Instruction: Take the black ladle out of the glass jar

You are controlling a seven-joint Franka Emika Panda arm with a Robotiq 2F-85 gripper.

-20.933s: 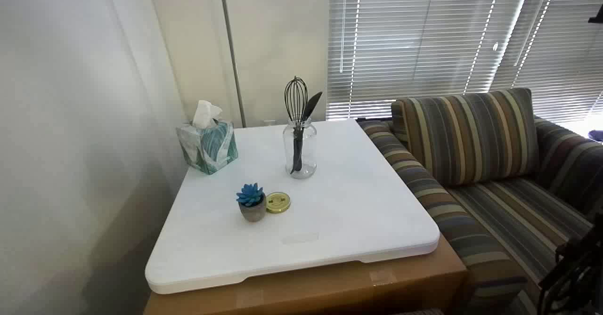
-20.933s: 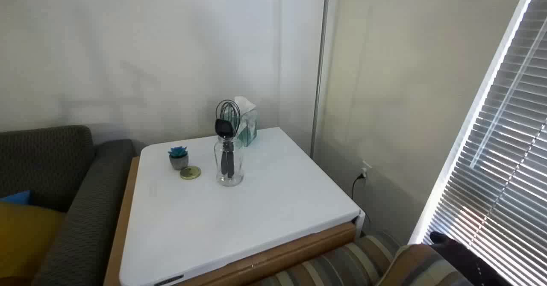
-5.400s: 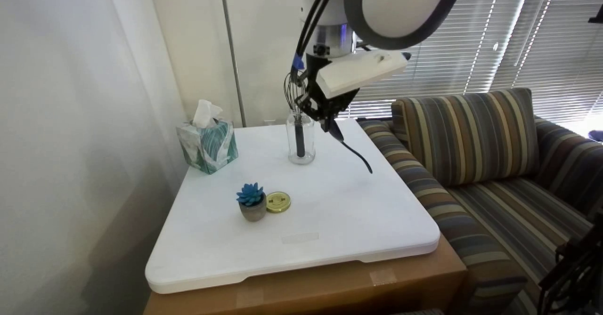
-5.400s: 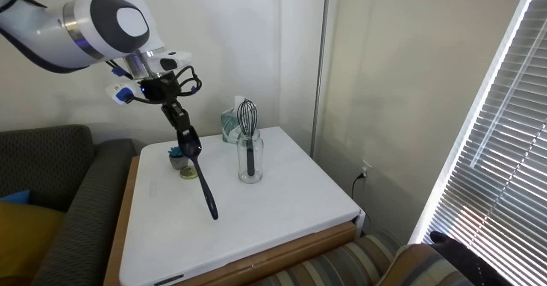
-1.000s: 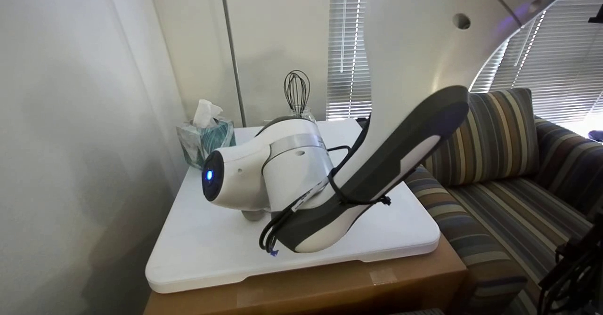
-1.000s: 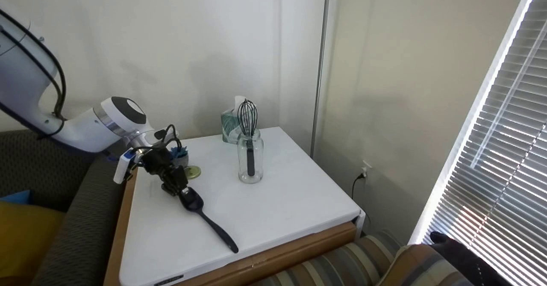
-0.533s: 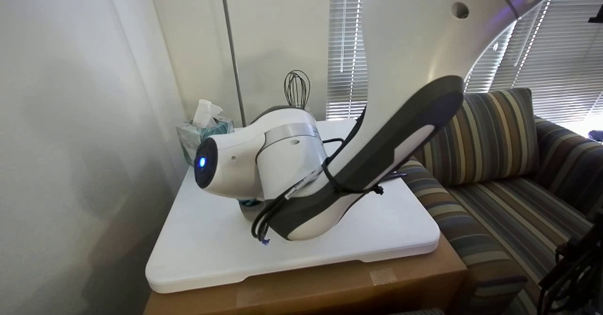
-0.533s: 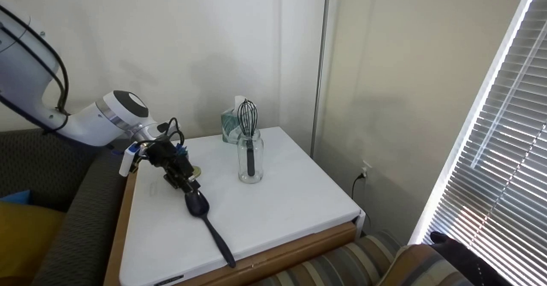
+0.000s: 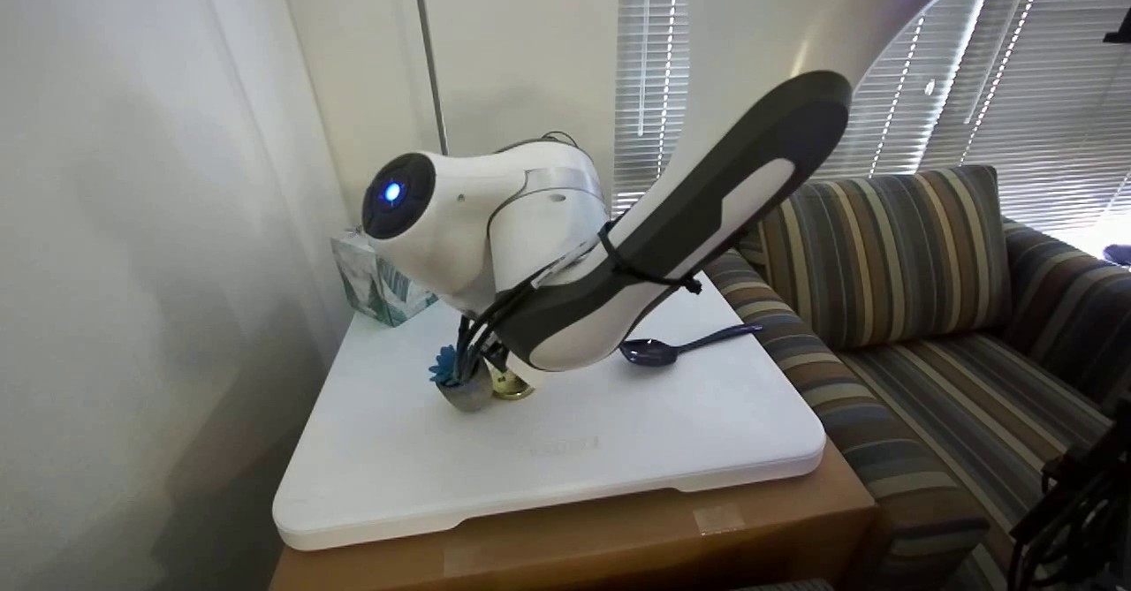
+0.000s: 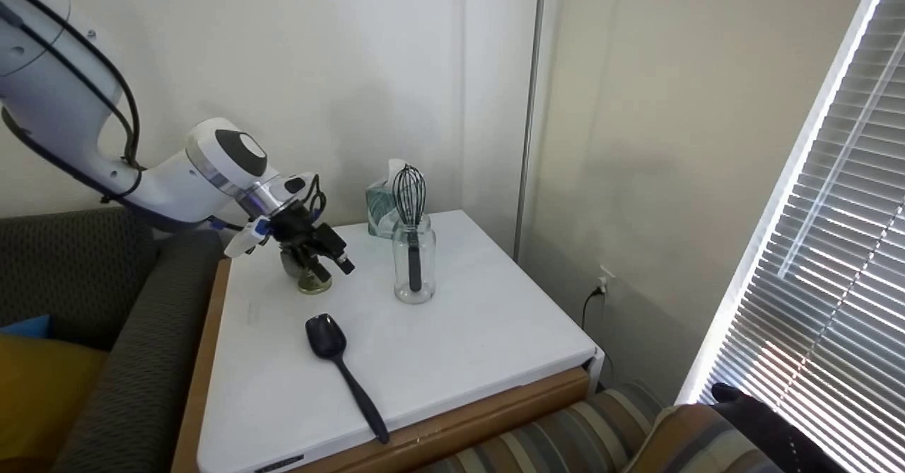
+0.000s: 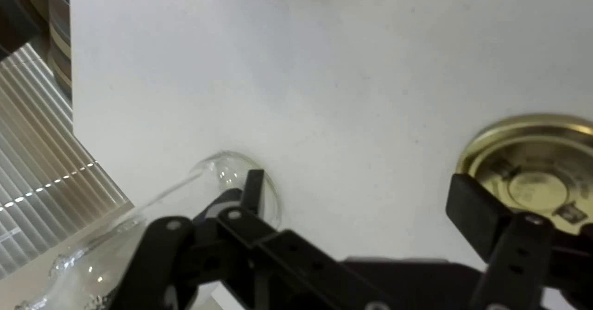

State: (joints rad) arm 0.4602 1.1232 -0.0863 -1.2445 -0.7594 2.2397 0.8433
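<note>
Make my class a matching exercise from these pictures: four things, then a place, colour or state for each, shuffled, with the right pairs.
1. black ladle
2. whisk
3. round lid
4. gripper

A. gold-coloured
B. open, holding nothing
C. standing in the glass jar
D. one end at the edge of the table

Pairs: 1-D, 2-C, 3-A, 4-B

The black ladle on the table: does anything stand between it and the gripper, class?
Nothing visible does: in an exterior view, white tabletop shows between the open gripper and the black ladle. In the wrist view, the gold lid and glass jar sit to either side.
</note>
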